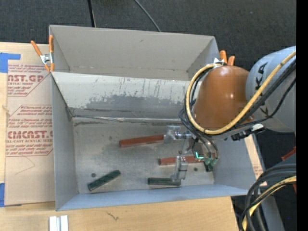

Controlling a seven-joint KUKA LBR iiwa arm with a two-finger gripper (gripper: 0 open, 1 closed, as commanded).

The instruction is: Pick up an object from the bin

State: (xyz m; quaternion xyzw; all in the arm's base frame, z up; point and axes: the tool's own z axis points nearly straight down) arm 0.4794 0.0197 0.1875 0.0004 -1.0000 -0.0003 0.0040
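My gripper (177, 151) hangs low over the bin floor at the right, below the arm's orange cover, and it stands open. One metal fingertip (172, 135) touches the right end of a long red-brown stick (141, 141) lying mid-floor. The other fingertip (181, 169) crosses a shorter red-brown stick (168, 161) and ends by a dark green flat piece (161, 181) near the front wall. Nothing shows between the fingers.
A second dark green piece (103, 179) lies at the front left of the floor, well away from the gripper. The arm and its cables cover the bin's right side. The sloped back wall rises behind.
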